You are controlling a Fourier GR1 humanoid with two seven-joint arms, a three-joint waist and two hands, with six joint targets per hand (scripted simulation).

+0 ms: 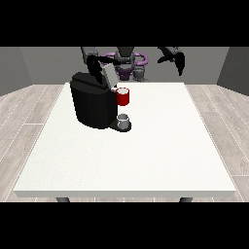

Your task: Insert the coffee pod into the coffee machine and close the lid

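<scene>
The coffee machine [92, 99] hides part of one of the robot's hands; both hands' fingers are too small to tell.

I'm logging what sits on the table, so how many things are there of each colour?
Black: 1, the coffee machine
Red: 1, a red thing at the machine
Grey: 1, a grey thing at the machine's base
Total: 3

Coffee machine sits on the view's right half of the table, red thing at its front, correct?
Not quite. In the front view the coffee machine sits on the left half of the table. The red thing at the machine is at its front, as you said.
</scene>
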